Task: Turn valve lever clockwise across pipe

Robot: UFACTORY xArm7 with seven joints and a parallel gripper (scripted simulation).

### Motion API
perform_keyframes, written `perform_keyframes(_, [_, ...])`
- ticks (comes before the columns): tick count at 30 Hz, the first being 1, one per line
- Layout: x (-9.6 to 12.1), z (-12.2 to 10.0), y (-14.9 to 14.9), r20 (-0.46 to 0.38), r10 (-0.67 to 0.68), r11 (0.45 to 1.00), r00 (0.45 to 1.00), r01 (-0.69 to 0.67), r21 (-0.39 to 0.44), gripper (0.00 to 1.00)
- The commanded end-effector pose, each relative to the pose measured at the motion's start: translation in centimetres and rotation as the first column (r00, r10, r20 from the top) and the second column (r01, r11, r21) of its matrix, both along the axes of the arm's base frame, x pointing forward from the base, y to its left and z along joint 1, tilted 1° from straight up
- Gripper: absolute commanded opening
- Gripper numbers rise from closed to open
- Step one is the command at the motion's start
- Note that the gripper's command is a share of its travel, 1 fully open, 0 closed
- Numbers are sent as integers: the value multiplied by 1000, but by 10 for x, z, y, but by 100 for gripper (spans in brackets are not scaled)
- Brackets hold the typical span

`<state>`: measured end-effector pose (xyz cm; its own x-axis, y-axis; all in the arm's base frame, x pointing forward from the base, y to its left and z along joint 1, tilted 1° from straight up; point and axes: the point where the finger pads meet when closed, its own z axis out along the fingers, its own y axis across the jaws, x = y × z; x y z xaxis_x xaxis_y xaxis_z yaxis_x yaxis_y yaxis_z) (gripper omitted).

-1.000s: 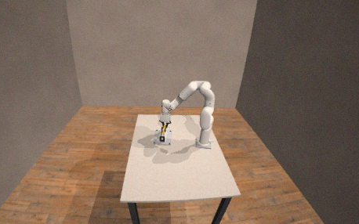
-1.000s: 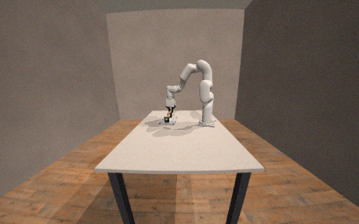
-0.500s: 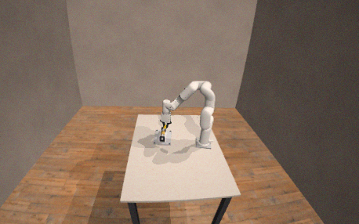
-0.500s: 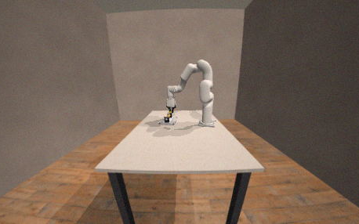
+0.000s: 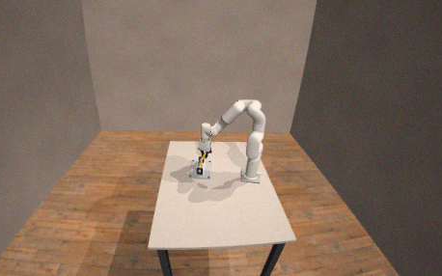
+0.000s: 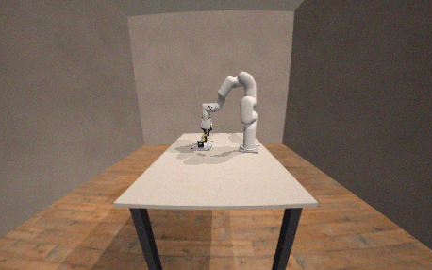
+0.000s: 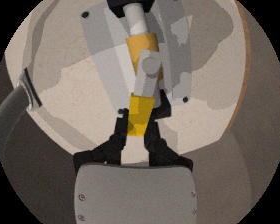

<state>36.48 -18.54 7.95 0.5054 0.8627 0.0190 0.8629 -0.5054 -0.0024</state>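
The table [image 5: 265, 227] stood on the floor [image 5: 72, 217], with walls [image 5: 193, 63] behind it and on both sides; the arm's base [image 5: 242, 178] sat on the far half of the table, toward the right in the top view; the valve [image 5: 200, 170] sat on its plate [image 5: 193, 175] on the table, left of the base and near it; the arm [image 5: 256, 125] rose from the base and bent over to the left, above the valve; the gripper [image 7: 139, 137] hung over the valve with the lever [image 7: 140, 113] between its fingers; in the wrist view the pipe [image 7: 138, 23] lay beyond the lever's end, on the plate.
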Motion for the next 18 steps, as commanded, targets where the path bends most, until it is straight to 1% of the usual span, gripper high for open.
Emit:
perform_keyframes(1, [-2,1,1,-3,-19,1000,1000,19,2,0])
perform_keyframes(5, [-5,1,3,-4,-61,998,998,61,2,0])
perform_keyframes(18, [-9,1,5,-5,-119,993,993,119,2,0])
